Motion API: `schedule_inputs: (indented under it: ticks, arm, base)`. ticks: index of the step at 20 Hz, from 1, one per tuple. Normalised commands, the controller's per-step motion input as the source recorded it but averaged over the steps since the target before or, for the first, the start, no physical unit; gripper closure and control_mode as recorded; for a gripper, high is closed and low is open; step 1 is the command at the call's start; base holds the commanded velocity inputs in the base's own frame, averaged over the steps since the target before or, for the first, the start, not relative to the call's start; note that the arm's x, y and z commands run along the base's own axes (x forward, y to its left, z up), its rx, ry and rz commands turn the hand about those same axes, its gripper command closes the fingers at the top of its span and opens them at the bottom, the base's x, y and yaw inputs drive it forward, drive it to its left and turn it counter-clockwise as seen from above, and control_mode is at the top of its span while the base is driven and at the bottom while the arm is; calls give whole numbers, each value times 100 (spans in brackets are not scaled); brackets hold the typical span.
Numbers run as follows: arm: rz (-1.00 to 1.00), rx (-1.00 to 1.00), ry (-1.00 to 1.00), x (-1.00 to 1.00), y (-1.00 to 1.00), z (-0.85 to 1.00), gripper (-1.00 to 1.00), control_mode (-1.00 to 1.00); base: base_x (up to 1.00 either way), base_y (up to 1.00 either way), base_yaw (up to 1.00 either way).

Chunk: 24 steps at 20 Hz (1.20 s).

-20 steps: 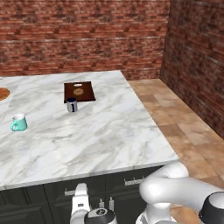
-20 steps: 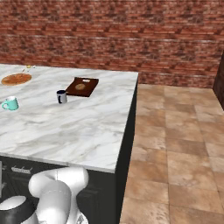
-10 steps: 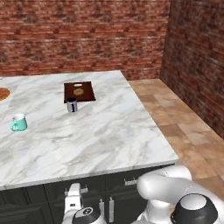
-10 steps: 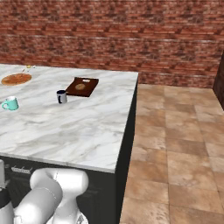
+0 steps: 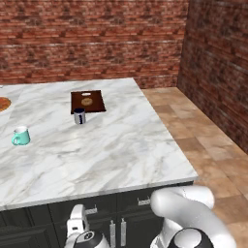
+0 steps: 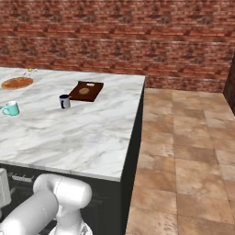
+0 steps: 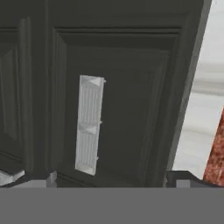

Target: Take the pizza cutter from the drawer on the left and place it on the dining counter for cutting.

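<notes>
1. At 9 o'clock in the left base view, a teal mug (image 5: pixel 20 136) stands on the dining counter (image 5: pixel 111 145), the white marble surface; a dark blue cup (image 5: pixel 79 116) and a brown wooden board (image 5: pixel 87 101) are seen nearer 11 o'clock, close together.
2. At 6 o'clock, below the surface's front edge, the black cabinet fronts are seen, and the arm is bent low before them.
3. In the hand view, the drawer (image 7: pixel 118 105) is faced at close range; its silver bar handle (image 7: pixel 89 124) lies slightly left of centre, turned on end because the camera is rolled.
4. The end effector (image 7: pixel 113 177) is spread: its two tips rise at 7 and 5 o'clock, well apart, with nothing pinched between them and the handle not yet touched.
5. The pizza cutter is not visible; it is judged to lie inside the closed drawer.
6. The step in hand is judged to be the approach to the handle. The next move calls for a short advance with the handle centred between the tips, then a closing and a straight pull outward.
</notes>
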Motion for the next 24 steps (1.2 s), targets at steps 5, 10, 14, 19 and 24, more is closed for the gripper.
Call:
schedule_inputs:
  ticks: [5, 10, 14, 19, 24]
  arm:
    - [-2, -2, -3, 23, 22, -38, -100, -100]
    - [-1, 0, -5, 29, 10, -28, -100, -100]
    - [-1, 0, -3, 33, 10, -20, -100, -100]
    - [-1, 0, 0, 34, 10, -19, -100, -100]
    - [0, 0, 0, 32, 12, -28, -100, -100]
  base:
    - [0, 0, 0]
    - [0, 0, 0]
    - [0, 0, 0]
    - [0, 0, 0]
    - [0, 0, 0]
